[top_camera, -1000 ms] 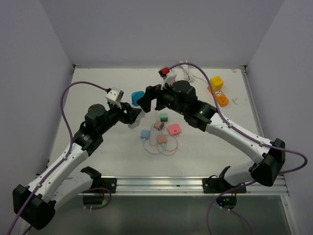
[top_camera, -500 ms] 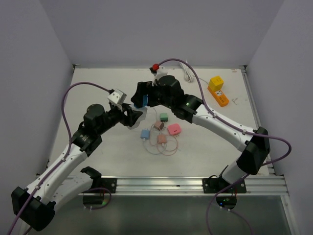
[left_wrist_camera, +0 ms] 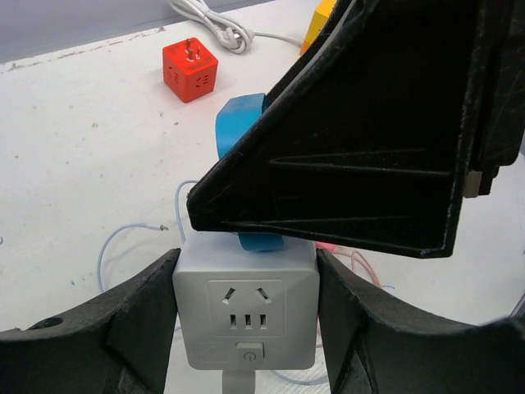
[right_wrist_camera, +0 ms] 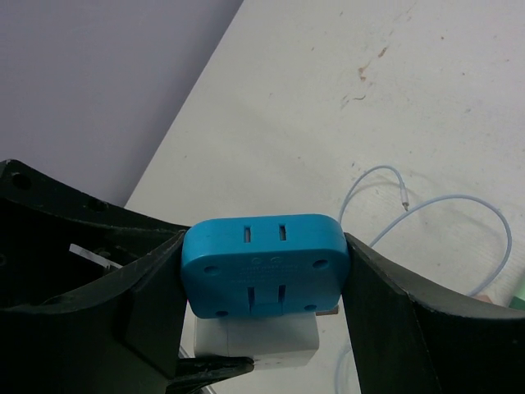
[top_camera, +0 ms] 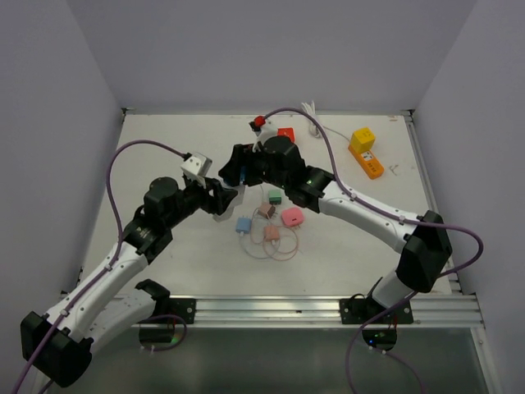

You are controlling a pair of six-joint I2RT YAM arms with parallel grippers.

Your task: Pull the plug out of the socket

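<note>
The left gripper (left_wrist_camera: 246, 316) pinches the white socket (left_wrist_camera: 246, 295), low in its wrist view. The blue plug (right_wrist_camera: 262, 264) sits in the socket, and the right gripper (right_wrist_camera: 262, 283) presses on both its sides.

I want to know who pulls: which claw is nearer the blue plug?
Right. The right claw presses on both sides of the blue plug. The left claw is a step away, clamped on the white socket that the plug sits on.
</note>
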